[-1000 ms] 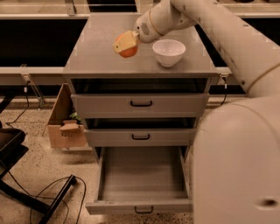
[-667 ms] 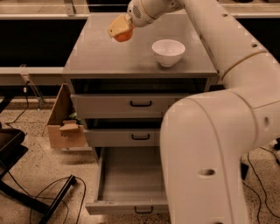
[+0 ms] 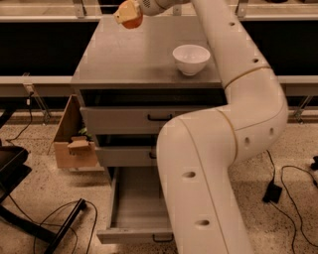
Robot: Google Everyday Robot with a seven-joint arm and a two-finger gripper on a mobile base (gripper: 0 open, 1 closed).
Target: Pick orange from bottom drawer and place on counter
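The two-finger gripper (image 3: 129,14) of the white jointed robot arm (image 3: 233,124) is hanging at the top edge of the view, above the far left part of the counter (image 3: 129,57), the flat grey metal top of the drawer cabinet. Its pale fingers (image 3: 125,10) are closing around the small round orange-coloured fruit, the orange (image 3: 133,22), gripping it from the side so that only its lower half is showing beneath them. The orange is being carried clear of the surface and is not touching the counter. Judging from this, the pick is done and the placing step is in hand, with the set-down not yet made.

The fruit is appearing smooth, evenly coloured and ball-shaped, and clearly smaller than the round white ceramic bowl (image 3: 191,58), which is standing well apart from it on the right side of the counter. That spacing is leaving open surface under the gripper for a release.

The bottom drawer (image 3: 136,211), the lowest wide grey metal tray, is standing pulled out toward the camera, probably because the fruit came from it. The arm is hiding its right part. The two upper grey drawers (image 3: 124,119) are sitting pushed in.
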